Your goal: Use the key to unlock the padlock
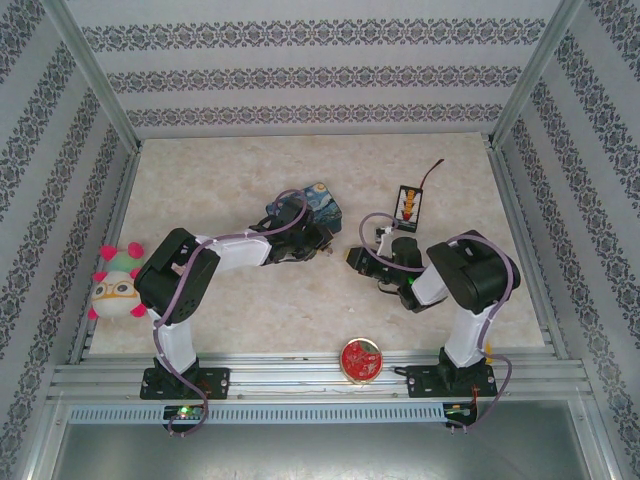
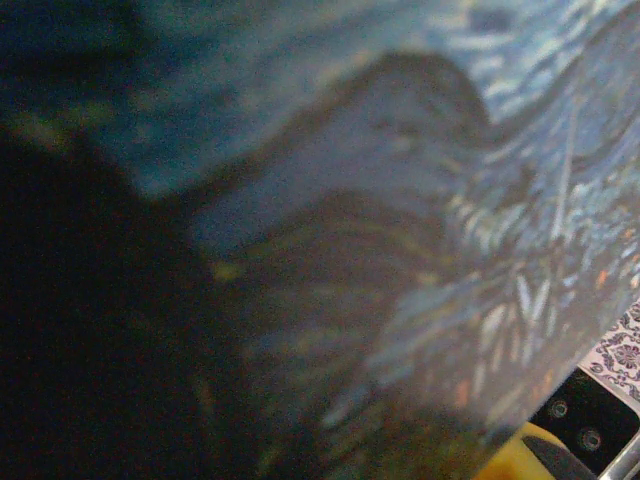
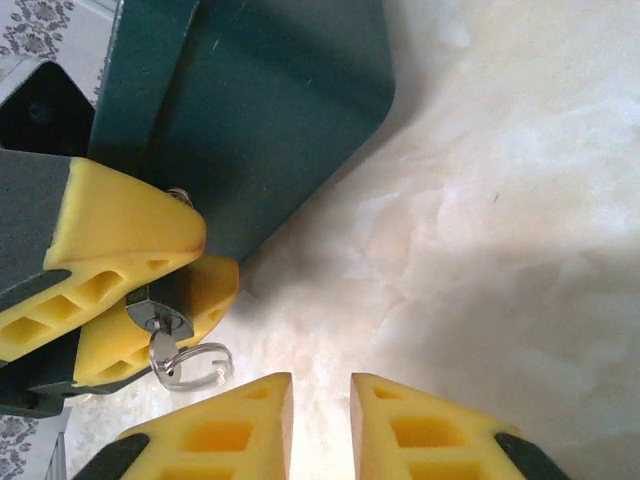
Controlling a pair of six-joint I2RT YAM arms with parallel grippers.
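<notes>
right wrist view has the left tool (image 3: 207, 262) pinched on the small dark padlock (image 3: 150, 299) just beside the tin (image 3: 265, 120), a silvery key (image 3: 166, 327) with its ring (image 3: 197, 366) seemingly seated in it, while the right tool (image 3: 321, 400), narrowly parted and empty, hovers just short, so turning likely remains.

A lab robot test cell: aluminium frame (image 1: 92, 80) and patterned wallpaper panels (image 1: 300, 70) wall in a marble-look surface (image 1: 250, 320) beyond and beside the fingers (image 3: 230, 430); arm bases bolted to rails (image 1: 300, 378) behind them.
</notes>
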